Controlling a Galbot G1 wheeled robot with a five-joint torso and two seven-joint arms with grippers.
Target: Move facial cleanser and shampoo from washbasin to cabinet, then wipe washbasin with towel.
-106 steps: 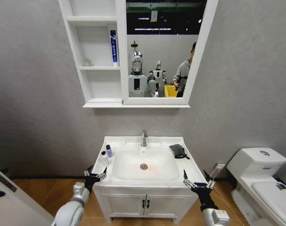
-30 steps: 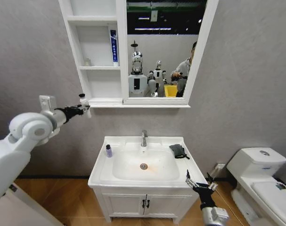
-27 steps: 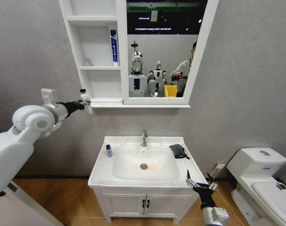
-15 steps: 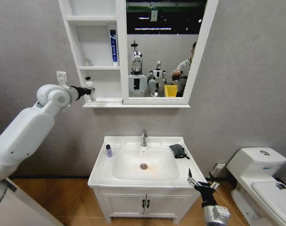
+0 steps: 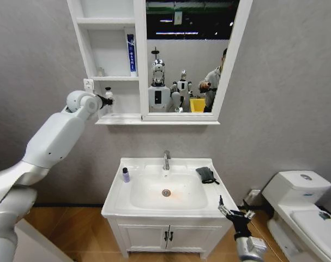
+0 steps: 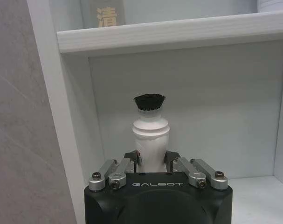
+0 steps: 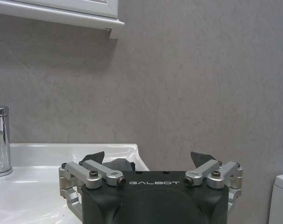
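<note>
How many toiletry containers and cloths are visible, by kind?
White bottle with black cap, in the left gripper: 1
Small dark bottle on the white ceramic washbasin: 1
Blue-labelled white tube: 1
Dark grey towel: 1
Small clear container on the middle cabinet shelf: 1
Total: 5

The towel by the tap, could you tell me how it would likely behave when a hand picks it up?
The towel lies crumpled, so it is probably floppy and would sag from a pinch. It looks small and thin, so likely light. Being cloth, it should not roll or slip much.

"GALBOT" marks both the left hand (image 6: 152, 163) and the right hand (image 7: 148, 161).
</note>
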